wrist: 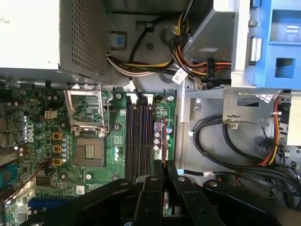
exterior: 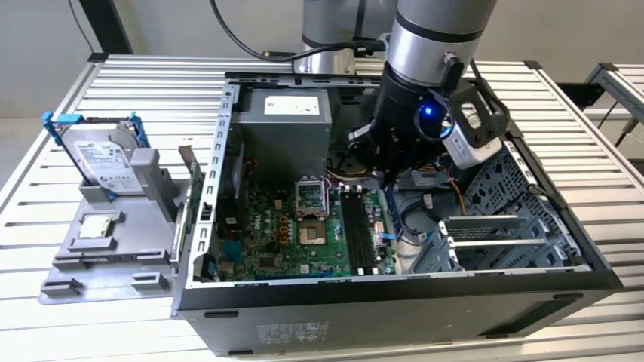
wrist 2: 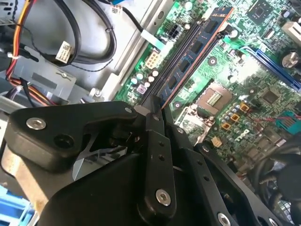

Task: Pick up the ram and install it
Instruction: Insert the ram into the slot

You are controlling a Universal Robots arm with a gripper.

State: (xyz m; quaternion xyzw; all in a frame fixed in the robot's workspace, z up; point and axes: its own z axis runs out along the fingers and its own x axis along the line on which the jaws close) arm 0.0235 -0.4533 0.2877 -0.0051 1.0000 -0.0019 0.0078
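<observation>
In the second wrist view, the long thin blue ram stick [wrist 2: 195,52] is seen held above the green board [wrist 2: 244,94], at 1 o'clock from the black tool [wrist 2: 155,117]. The tool's fingers are closed together at the stick's near end. In the exterior view, a silver drive with blue clips [exterior: 101,154] is seen on the counter [exterior: 60,98].

Cables [wrist: 221,141] beside slots [wrist: 139,141]; open space above.
</observation>
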